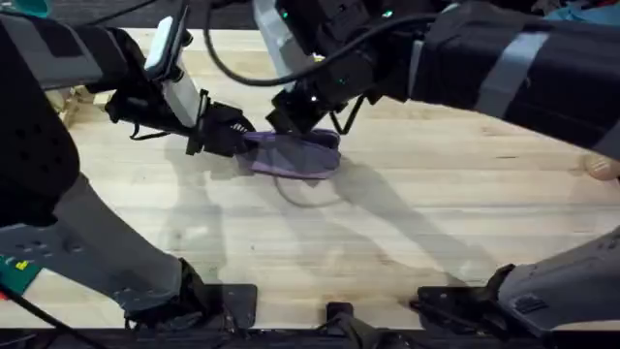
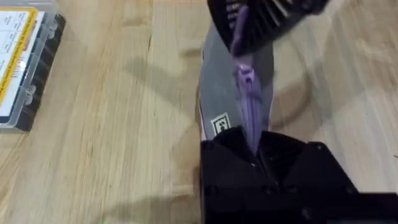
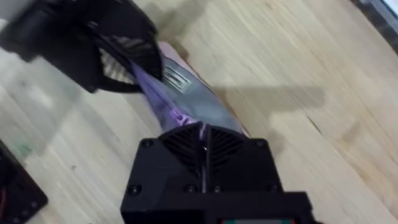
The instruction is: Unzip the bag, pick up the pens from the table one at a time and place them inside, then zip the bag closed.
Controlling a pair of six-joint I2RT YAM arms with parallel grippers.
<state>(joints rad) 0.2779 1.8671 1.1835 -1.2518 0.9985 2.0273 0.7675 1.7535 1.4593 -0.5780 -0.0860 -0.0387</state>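
Bag pinched between left gripper and right gripper.

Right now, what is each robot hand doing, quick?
Left hand: closed on one end of the bag.
Right hand: closed on the bag's purple zipper pull.

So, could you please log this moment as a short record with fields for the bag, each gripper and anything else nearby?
bag: grey pouch with purple zipper, held up off the table
left gripper: shut on the bag's one end
right gripper: shut on the zipper pull
zipper: pull partway along
other: clear-lidded box beside the bag
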